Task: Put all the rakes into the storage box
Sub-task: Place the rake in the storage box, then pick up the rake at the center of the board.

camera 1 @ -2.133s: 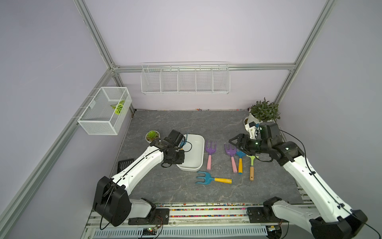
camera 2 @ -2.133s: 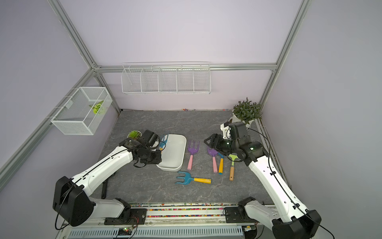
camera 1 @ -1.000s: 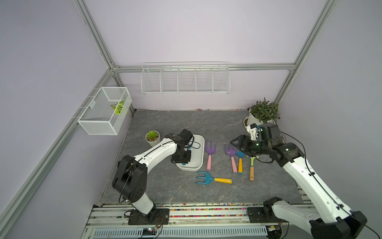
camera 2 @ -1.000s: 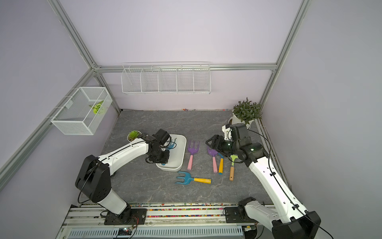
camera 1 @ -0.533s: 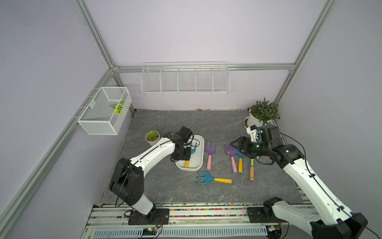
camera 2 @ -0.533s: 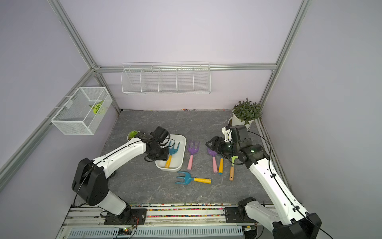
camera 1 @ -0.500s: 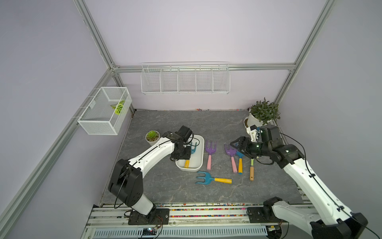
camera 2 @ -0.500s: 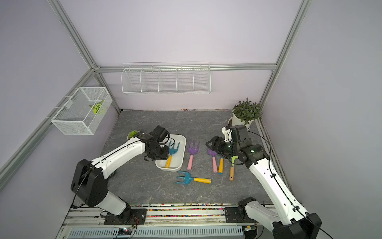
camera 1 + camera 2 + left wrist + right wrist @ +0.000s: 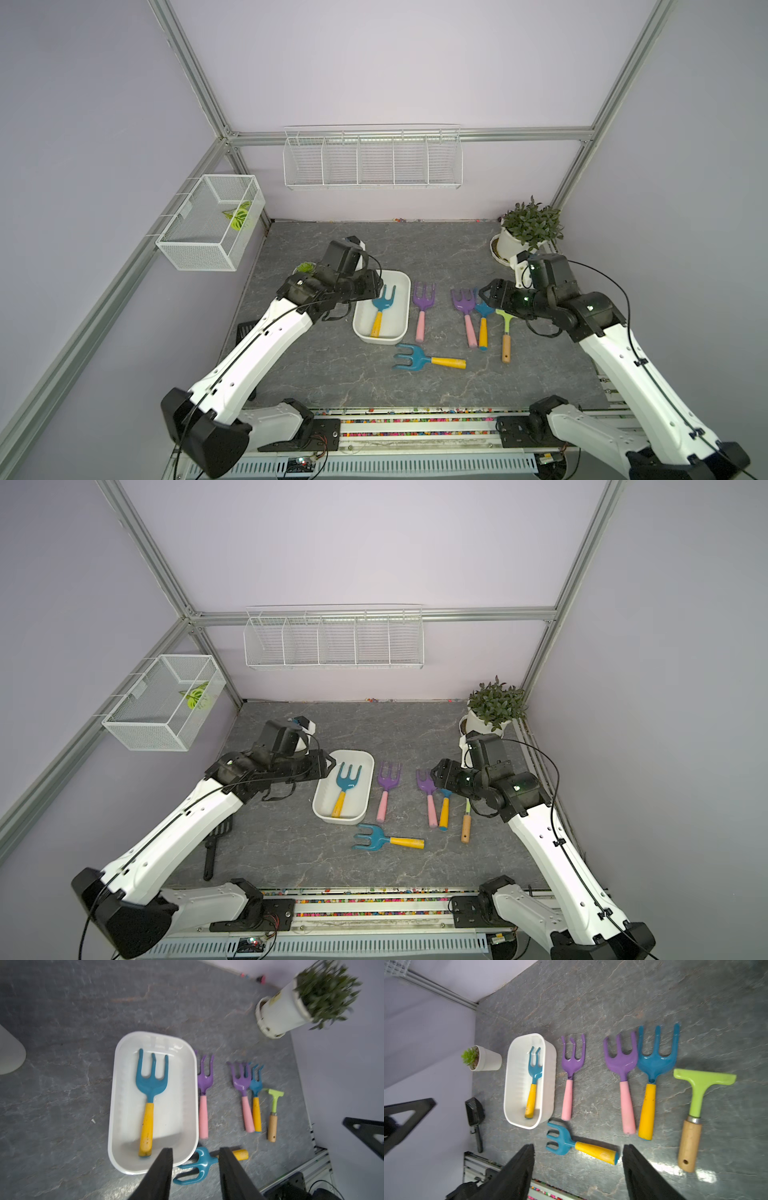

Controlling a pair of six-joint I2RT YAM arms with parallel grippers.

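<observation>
The storage box [image 9: 380, 338] is a shallow white tub in the middle of the grey table. A rake with a blue head and yellow handle [image 9: 380, 305] lies flat inside it, tines pointing to the back wall; the left wrist view shows this rake [image 9: 150, 1093] free of any grip. My left gripper [image 9: 375, 286] hovers at the box's far left rim, open and empty; its jaws [image 9: 195, 1149] stand apart. Over the heads of the rakes to the right of the box, my right gripper [image 9: 486, 295] is open and holds nothing [image 9: 578, 1146].
Right of the box lie two purple rakes with pink handles [image 9: 423, 307] [image 9: 466, 311], a blue rake [image 9: 482, 320] and a green scraper [image 9: 505, 332]. Another blue rake [image 9: 424, 359] lies crosswise in front. A potted plant [image 9: 528, 232], small pot [image 9: 305, 267], black scoop [image 9: 216, 850], wire basket [image 9: 212, 222] and wire rack [image 9: 372, 160] surround them.
My left gripper let go of the blue rake inside the box, opened, and drew back up to the box's far left rim. The right arm has barely moved.
</observation>
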